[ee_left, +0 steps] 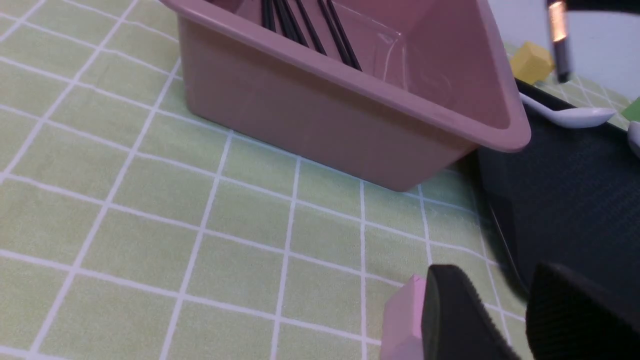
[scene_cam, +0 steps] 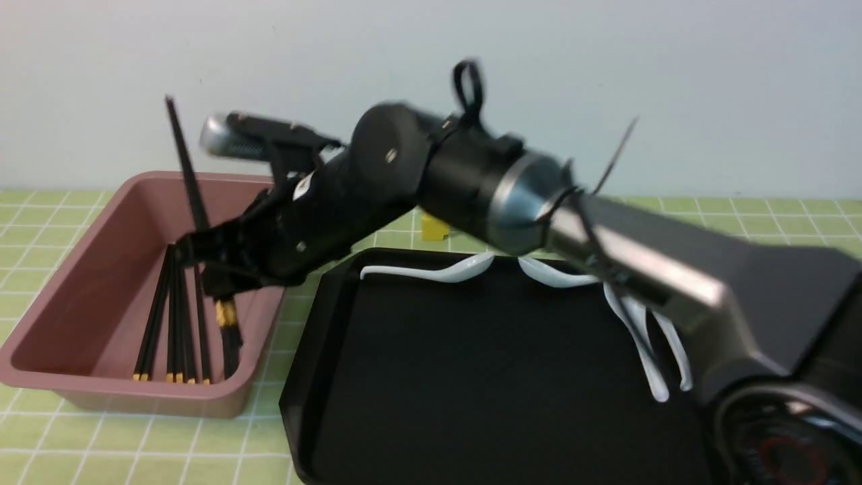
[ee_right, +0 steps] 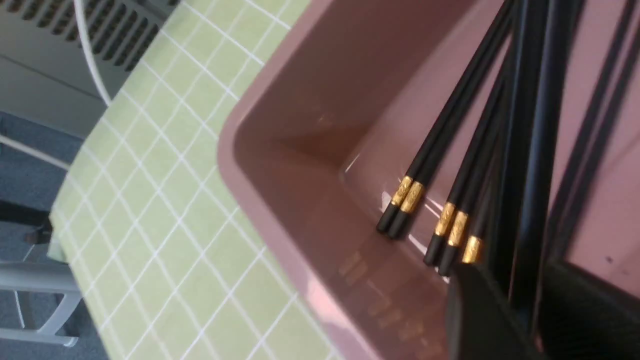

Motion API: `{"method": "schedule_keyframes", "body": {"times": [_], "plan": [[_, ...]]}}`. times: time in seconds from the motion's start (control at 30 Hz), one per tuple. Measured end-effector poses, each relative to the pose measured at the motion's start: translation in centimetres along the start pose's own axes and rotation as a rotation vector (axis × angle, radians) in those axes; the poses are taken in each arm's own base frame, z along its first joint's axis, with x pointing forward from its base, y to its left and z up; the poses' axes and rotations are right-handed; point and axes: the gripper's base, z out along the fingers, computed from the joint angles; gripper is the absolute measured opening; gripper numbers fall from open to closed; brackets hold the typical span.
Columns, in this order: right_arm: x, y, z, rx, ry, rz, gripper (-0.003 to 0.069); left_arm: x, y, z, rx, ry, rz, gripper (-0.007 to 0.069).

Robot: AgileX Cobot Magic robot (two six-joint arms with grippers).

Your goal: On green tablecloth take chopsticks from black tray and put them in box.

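Observation:
The pink box (scene_cam: 101,303) stands on the green tablecloth (scene_cam: 135,444), left of the black tray (scene_cam: 471,377). Several black chopsticks (scene_cam: 176,323) with gold ends lie in the box. My right gripper (scene_cam: 212,263) reaches over the box and is shut on chopsticks (scene_cam: 192,175) that stand steeply, tips up and gold ends down above the box. In the right wrist view the held sticks (ee_right: 530,175) run between the fingers (ee_right: 480,315) of the right gripper (ee_right: 525,310). My left gripper (ee_left: 500,320) is open and empty, low over the cloth near the box (ee_left: 325,110).
White spoons (scene_cam: 431,273) lie along the tray's far and right edges (scene_cam: 640,337). A yellow cube (scene_cam: 434,228) sits behind the tray. A small pink block (ee_left: 400,320) lies beside my left gripper's finger. A green cube (ee_left: 632,109) shows at the edge.

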Motion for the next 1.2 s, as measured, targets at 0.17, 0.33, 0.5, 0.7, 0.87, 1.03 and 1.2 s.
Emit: {"method": "schedule_keyframes", "body": {"times": [0.17,0.33,0.5,0.7,0.87,1.03,1.2], "plan": [[1.0,-1.0,2.2,0.015,0.013,0.011,0.0323,0.0,0.0,0.0,0.0,0.0,0.0,0.0238],[1.1,-0.6,1.3,0.012,0.064,-0.001,0.0286,0.0,0.0,0.0,0.0,0.0,0.0,0.0238],[0.2,1.2,-3.3,0.016,0.161,-0.063,0.0122,0.0,0.0,0.0,0.0,0.0,0.0,0.0238],[-0.9,4.9,-12.9,0.051,0.245,-0.17,-0.0013,0.0,0.0,0.0,0.0,0.0,0.0,0.0238],[-1.0,8.9,-21.0,0.067,0.144,-0.276,-0.001,0.0,0.0,0.0,0.0,0.0,0.0,0.0238],[0.5,10.6,-28.8,0.162,0.031,-0.369,-0.0005,0.0,0.0,0.0,0.0,0.0,0.0,0.0238],[5.0,10.0,-36.3,0.308,-0.047,-0.379,0.0,0.0,0.0,0.0,0.0,0.0,0.0,0.0238]]}}
